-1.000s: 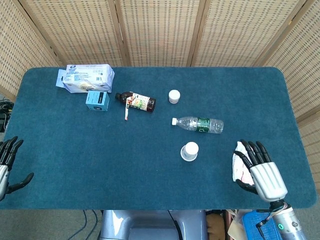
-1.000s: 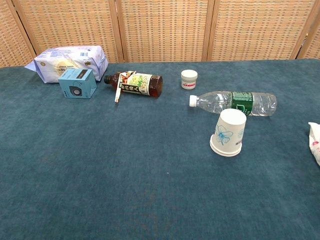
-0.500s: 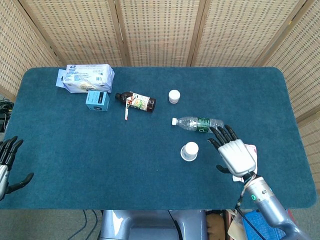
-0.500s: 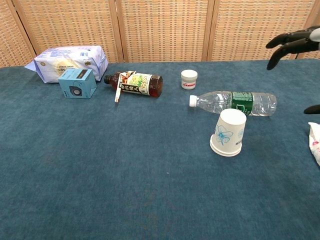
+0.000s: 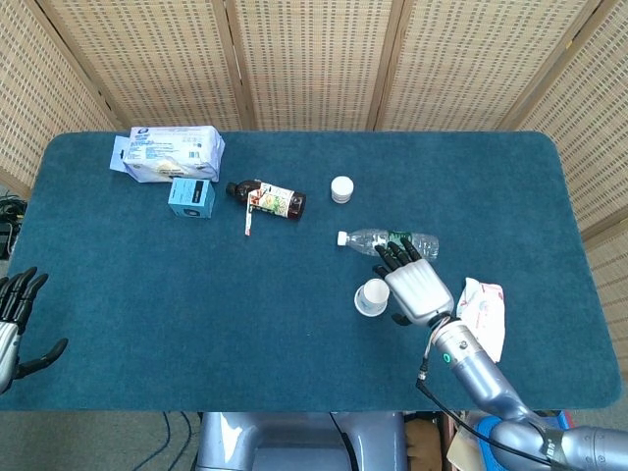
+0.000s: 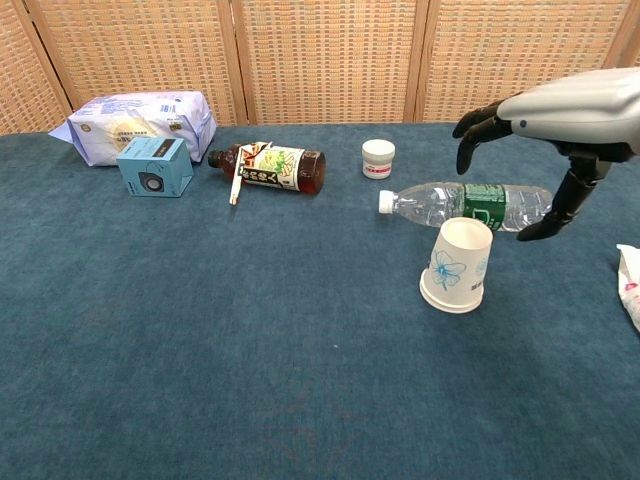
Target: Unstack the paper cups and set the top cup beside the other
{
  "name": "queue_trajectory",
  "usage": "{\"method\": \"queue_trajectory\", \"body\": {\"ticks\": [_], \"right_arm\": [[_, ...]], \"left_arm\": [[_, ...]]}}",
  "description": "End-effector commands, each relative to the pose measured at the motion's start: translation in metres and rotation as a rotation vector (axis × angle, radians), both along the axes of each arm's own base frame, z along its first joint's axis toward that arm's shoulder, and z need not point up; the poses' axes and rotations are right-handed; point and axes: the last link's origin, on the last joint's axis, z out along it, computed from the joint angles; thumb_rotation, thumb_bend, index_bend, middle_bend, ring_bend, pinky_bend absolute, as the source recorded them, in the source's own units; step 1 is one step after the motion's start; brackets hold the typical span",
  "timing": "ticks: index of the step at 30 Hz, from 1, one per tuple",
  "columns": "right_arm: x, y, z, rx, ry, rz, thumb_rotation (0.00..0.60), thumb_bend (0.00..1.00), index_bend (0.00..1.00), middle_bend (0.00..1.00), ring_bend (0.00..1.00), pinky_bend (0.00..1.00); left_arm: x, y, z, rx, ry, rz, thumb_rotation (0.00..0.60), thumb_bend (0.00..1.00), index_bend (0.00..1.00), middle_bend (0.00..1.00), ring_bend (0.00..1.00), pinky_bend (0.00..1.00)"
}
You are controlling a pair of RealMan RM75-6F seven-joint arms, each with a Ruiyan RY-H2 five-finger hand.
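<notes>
A dark teal felt-covered table stands in front of woven rattan screens. Near the middle right of the table, the white paper cups with a blue flower print stand as one upside-down stack, wide rim on the cloth, not yet separated. In the head view the stack sits just near of a clear plastic water bottle with a green label, which lies on its side.

The right hand has travelled left since half a second ago and now hovers just right of the cups, above the table, with its dark fingers spread and curving downward over the bottle; it holds nothing and does not touch the stack. A second ago it lay much further right, by the white crumpled wrapper with red print (now uncovered, at the right near the table's near edge).

The left hand remains off the table's near left corner, fingers apart and empty, unchanged.

At the far left lie a pale blue plastic packet, a small light blue box and a brown glass bottle with a printed label on its side. A small white lidded jar stands far of the water bottle. None of these has moved.
</notes>
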Motion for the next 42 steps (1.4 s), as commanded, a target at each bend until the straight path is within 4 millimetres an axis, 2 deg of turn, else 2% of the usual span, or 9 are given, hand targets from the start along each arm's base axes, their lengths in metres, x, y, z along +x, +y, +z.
{"method": "queue_trajectory", "body": {"ticks": [1,15,23,42], "right_arm": [[0.001,-0.004,-0.008,0.008,0.015,-0.012,0.6,0.24,0.25,0.08,0.0,0.0],[0.013,-0.016,-0.023,0.021,0.035,-0.031,0.6,0.24,0.26,0.08,0.0,0.0],[0.014,-0.017,-0.028,0.028,0.048,-0.035,0.6,0.24,0.3,0.1,0.0,0.0],[0.017,-0.022,-0.039,0.031,0.067,-0.041,0.6,0.24,0.3,0.1,0.0,0.0]], "left_arm": [[0.0,0.0,0.0,0.0,0.0,0.001,0.6,0.27,0.0,0.0,0.0,0.0],[-0.001,0.001,0.0,-0.002,0.0,0.006,0.6,0.27,0.0,0.0,0.0,0.0],[-0.002,0.002,0.0,-0.001,-0.001,0.008,0.6,0.27,0.0,0.0,0.0,0.0],[-0.002,0.002,0.001,-0.001,-0.005,0.007,0.6,0.27,0.0,0.0,0.0,0.0]]}}
